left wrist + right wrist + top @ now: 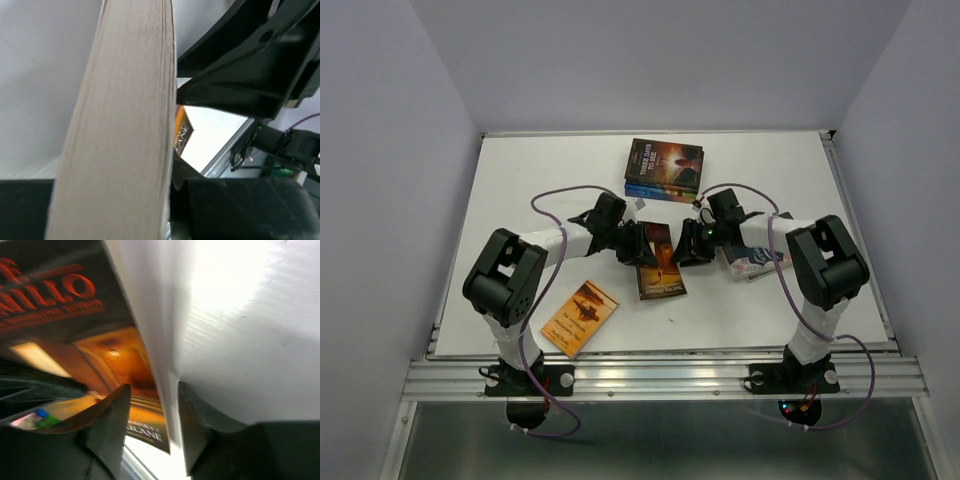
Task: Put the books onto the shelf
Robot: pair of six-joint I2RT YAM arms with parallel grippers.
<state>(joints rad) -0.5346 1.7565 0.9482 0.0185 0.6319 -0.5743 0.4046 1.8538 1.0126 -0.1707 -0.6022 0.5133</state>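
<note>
A dark brown and orange book [658,264] lies at the table's middle between both grippers. My left gripper [636,243] is shut on its left edge; in the left wrist view the pale page edge [120,125] fills the space between the fingers [240,210]. My right gripper [688,246] is open at the book's right edge. In the right wrist view, the two fingers [107,425] straddle the book's edge [162,390] with a gap on the cover side. Other books are a stack [664,167] at the back, an orange one [579,317] at front left and a patterned one [756,262] under the right arm. The shelf is out of view.
The white table [520,200] is walled on both sides and at the back. A metal rail [660,375] runs along its near edge by the arm bases. Purple cables [555,195] loop over both arms.
</note>
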